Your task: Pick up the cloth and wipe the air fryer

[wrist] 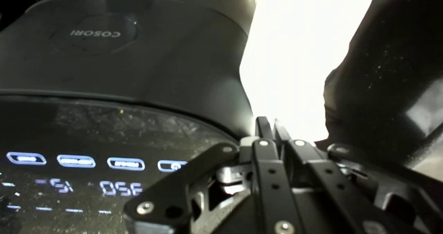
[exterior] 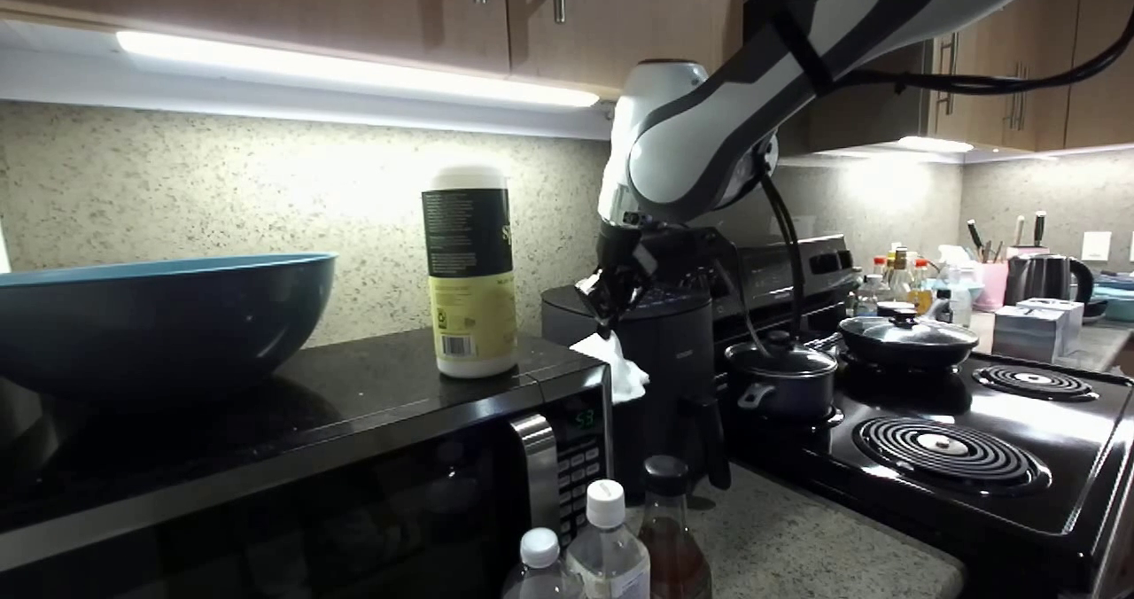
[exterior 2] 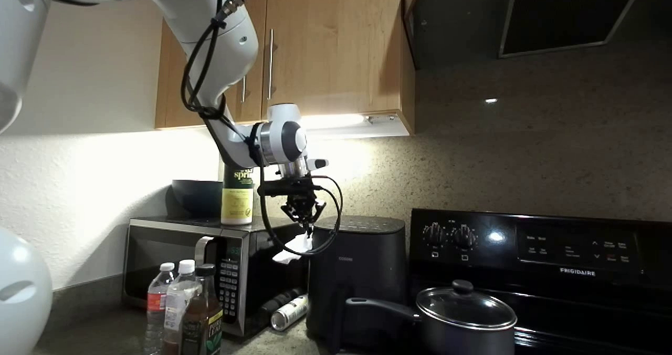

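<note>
The white cloth [exterior: 624, 373] hangs from my gripper [exterior: 605, 326] in both exterior views, where it also shows as a pale limp piece [exterior 2: 295, 247]. In the wrist view the cloth [wrist: 297, 54] is overexposed at the fingertips [wrist: 271, 126], which are close together on it. The black air fryer [exterior 2: 362, 265] stands between the microwave and the stove. Its lit control panel and COSORI front [wrist: 104, 54] fill the left of the wrist view. My gripper is beside the air fryer on the microwave side, near its top edge. Whether the cloth touches the air fryer I cannot tell.
The microwave [exterior: 354, 510] carries a wipes canister [exterior: 472, 315] and a dark bowl [exterior: 177, 342]. Bottles [exterior: 611, 550] stand before it. A can [exterior 2: 289, 313] lies between microwave and air fryer. A lidded pot [exterior 2: 467, 326] sits on the stove, its handle crossing before the air fryer.
</note>
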You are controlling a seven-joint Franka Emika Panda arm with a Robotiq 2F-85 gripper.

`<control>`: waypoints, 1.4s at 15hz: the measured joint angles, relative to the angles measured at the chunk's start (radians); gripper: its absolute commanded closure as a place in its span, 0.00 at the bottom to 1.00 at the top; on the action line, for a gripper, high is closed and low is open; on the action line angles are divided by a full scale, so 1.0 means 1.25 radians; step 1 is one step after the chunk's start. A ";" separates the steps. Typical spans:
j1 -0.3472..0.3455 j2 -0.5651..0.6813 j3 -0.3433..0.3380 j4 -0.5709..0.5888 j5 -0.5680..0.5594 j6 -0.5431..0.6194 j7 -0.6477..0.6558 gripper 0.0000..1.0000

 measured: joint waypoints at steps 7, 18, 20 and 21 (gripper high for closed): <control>-0.004 -0.049 -0.013 -0.002 -0.075 0.030 0.054 0.93; -0.011 -0.065 -0.019 -0.002 -0.090 0.034 0.058 0.68; -0.011 -0.065 -0.019 -0.002 -0.090 0.034 0.058 0.68; -0.011 -0.065 -0.019 -0.002 -0.090 0.034 0.058 0.68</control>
